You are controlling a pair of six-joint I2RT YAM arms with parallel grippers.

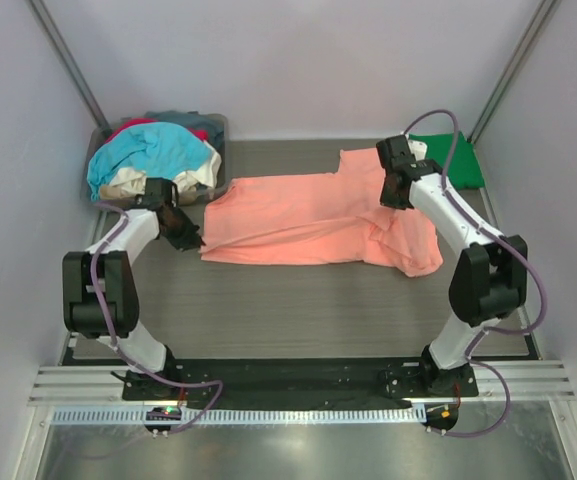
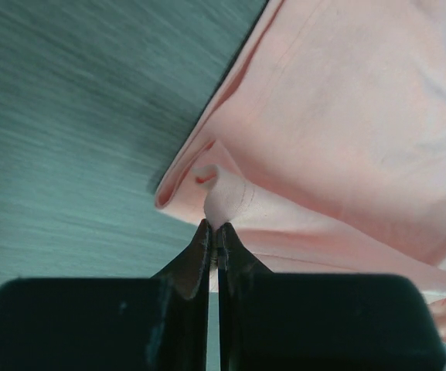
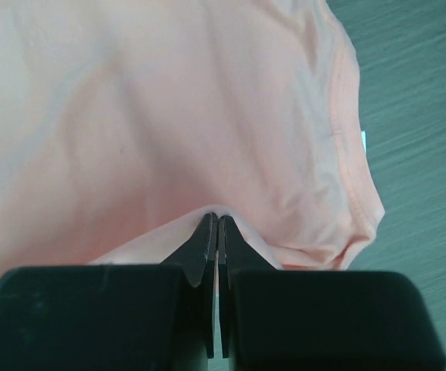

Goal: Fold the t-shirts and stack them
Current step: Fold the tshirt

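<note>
The salmon-pink t-shirt (image 1: pixel 308 220) lies partly folded across the middle of the table, bunched at its right end. My left gripper (image 1: pixel 192 240) is at its near left corner. In the left wrist view that gripper (image 2: pixel 213 227) is shut on a pinch of the pink cloth (image 2: pixel 346 116). My right gripper (image 1: pixel 394 198) is over the shirt's right part. In the right wrist view it (image 3: pixel 217 219) is shut on a fold of the pink cloth (image 3: pixel 168 108). A folded dark green t-shirt (image 1: pixel 456 160) lies at the back right. Turquoise (image 1: pixel 148 150), cream and red t-shirts are heaped in the tub.
The grey plastic tub (image 1: pixel 220 135) stands at the back left, just behind my left arm. The wood-grain table (image 1: pixel 298 310) has white walls on three sides. The arm bases sit on a black plate at the near edge.
</note>
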